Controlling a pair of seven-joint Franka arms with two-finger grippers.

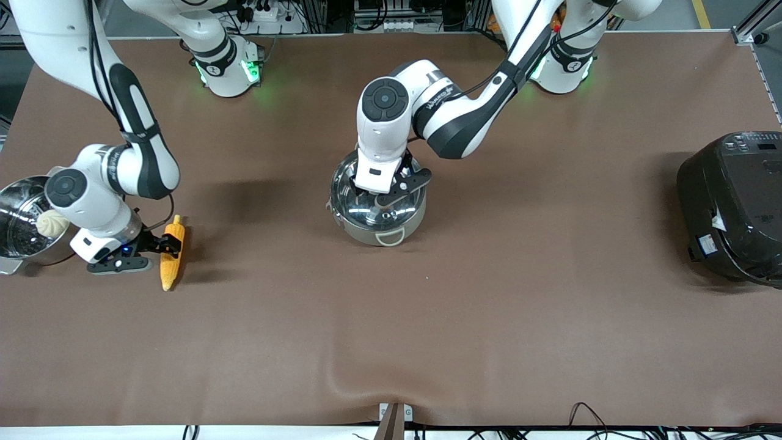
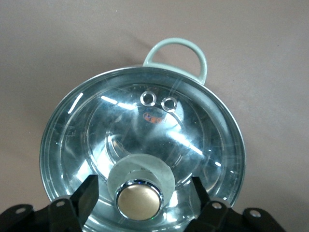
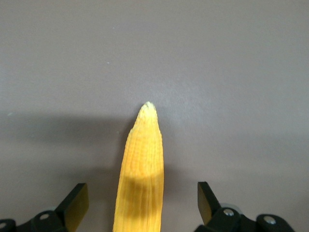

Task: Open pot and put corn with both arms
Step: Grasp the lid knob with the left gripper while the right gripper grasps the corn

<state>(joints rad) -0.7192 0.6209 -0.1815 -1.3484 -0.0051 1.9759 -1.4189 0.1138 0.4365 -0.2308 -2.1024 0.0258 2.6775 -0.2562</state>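
The pot [image 1: 366,233] stands mid-table with its glass lid [image 1: 351,205] on. In the left wrist view the lid [image 2: 145,130] and its copper-coloured knob [image 2: 139,200] fill the frame. My left gripper [image 1: 386,190] is low over the lid and open [image 2: 144,195], with one finger on each side of the knob and not touching it. The corn [image 1: 170,266] lies on the table toward the right arm's end. My right gripper [image 1: 164,244] is over the corn and open [image 3: 142,203], with its fingers still above the cob [image 3: 142,164] and clear of it.
A steel steamer pot [image 1: 18,214] with a white bun [image 1: 52,224] stands beside the right gripper at the table's end. A big black cooker [image 1: 733,208] stands at the left arm's end. The pot's pale loop handle [image 1: 389,237] faces the front camera.
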